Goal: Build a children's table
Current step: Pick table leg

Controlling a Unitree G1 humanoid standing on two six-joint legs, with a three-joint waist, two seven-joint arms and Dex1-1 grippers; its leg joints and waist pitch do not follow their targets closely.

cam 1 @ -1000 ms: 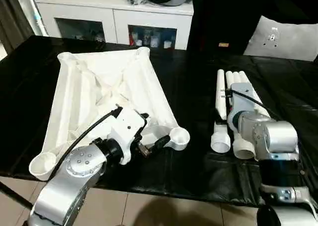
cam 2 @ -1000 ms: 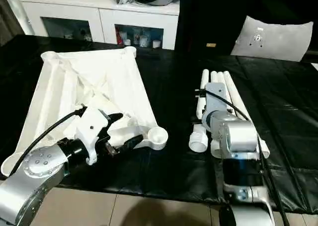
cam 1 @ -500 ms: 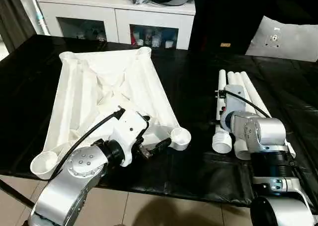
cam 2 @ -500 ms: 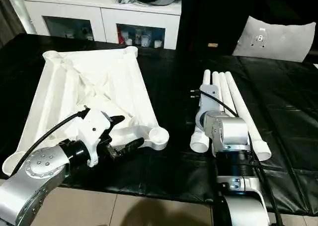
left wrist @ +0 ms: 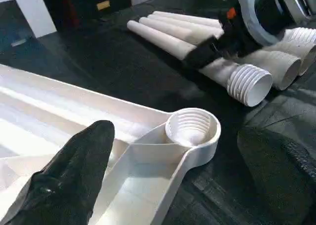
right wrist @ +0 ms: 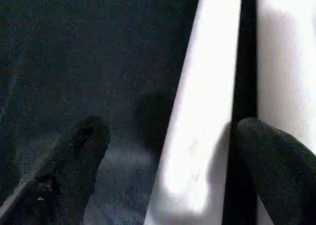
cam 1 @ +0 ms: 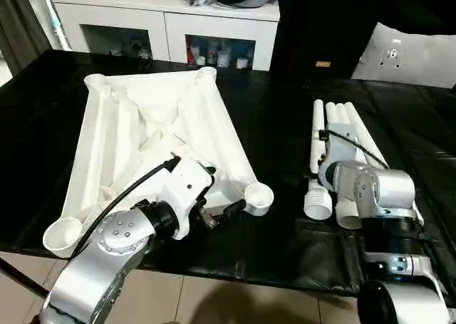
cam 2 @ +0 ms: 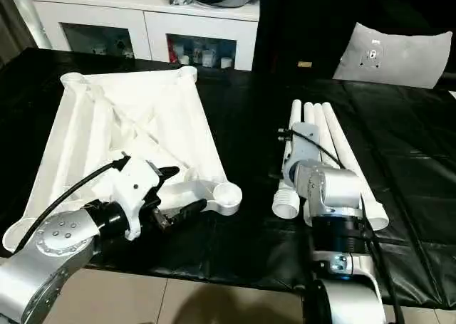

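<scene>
Left claw: left claw (cam 1: 217,208) spread wide at lower centre-left of the head views, holding nothing; its two black fingers (left wrist: 69,175) are just short of the near corner socket (left wrist: 192,128) of the table top.
Table top: white table top (cam 1: 153,135) lies ribbed underside up on the black worktop (cam 1: 271,124), filling the left half of the head views; round sockets at its corners.
Left wrist detail: shows threads inside the socket and the ribbed open ends of the legs, which the head views leave too small to read.
Left arm pose: silver forearm rises from the lower left corner, wrist angled toward the right, a black cable looping over it.
Legs: white legs (cam 1: 340,128) lie side by side right of centre, wide ends toward the camera; their near parts are partly hidden behind the right arm.
Right claw: right claw (right wrist: 163,156) wide open, fingers straddling one leg (right wrist: 197,136); contact cannot be judged.
Right arm pose: forearm climbs from the lower right, claw pointing down onto the legs, fingers mostly hidden in the head views.
Background: white cabinets (cam 1: 167,32) along the top edge, partly cut off.
</scene>
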